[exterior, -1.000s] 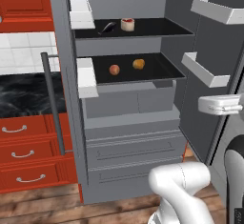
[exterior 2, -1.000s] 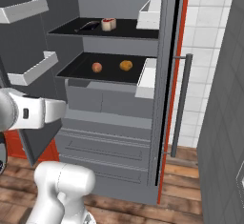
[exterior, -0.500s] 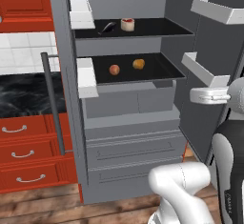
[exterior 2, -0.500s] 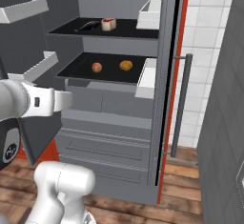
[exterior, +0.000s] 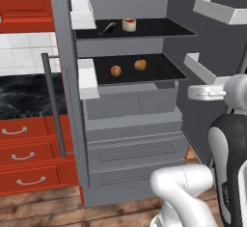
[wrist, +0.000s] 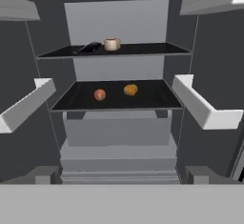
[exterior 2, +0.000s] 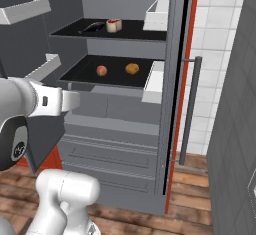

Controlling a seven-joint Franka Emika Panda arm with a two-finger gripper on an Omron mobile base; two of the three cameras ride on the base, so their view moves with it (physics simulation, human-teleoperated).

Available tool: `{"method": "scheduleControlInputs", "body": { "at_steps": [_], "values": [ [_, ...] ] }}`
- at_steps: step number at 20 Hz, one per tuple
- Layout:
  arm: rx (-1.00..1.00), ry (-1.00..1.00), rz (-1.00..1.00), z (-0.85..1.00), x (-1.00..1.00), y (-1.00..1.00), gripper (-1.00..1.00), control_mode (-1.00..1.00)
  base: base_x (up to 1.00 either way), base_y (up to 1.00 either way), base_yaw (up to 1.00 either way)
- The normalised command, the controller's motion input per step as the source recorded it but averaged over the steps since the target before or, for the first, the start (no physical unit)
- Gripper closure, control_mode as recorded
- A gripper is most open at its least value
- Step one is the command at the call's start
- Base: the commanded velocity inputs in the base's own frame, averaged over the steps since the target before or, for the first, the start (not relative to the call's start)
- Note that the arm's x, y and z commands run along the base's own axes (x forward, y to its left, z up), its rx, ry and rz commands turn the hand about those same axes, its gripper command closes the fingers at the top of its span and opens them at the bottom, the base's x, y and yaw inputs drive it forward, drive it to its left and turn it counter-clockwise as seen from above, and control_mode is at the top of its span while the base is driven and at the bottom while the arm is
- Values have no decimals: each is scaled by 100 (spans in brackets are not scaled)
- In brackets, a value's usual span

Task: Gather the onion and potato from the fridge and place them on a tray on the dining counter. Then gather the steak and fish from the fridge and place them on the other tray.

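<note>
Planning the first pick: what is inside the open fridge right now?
On the fridge's lower black shelf lie the onion and potato. The upper shelf holds the steak and dark fish. The closed drawers below hide their contents.

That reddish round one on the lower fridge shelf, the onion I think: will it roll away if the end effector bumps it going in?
Likely yes. The onion looks nearly spherical and sits loose on a flat, smooth black shelf with no visible lip, so a nudge could send it rolling. The potato lies beside it, apart, and could get knocked. It looks firm, so probably safe to squeeze.
</note>
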Motion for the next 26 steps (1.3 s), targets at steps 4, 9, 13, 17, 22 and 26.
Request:
{"method": "scheduleControlInputs", "body": {
  "at_steps": [4, 9, 13, 17, 22, 26],
  "values": [
    [0, 0, 0, 0, 2, 0, -100, -100, 0, 0, 0],
    [0, 0, 0, 0, 0, 0, -100, 100, 0, 0, 0],
    [0, 0, 0, 0, 0, 0, -100, 100, 21, 4, 0],
    [0, 0, 0, 0, 0, 0, -100, 100, 40, 15, -3],
    [0, 0, 0, 0, 0, 0, -100, 100, 49, 21, -4],
    [0, 0, 0, 0, 0, 0, -100, 100, 47, 24, -4]
  ]
}}
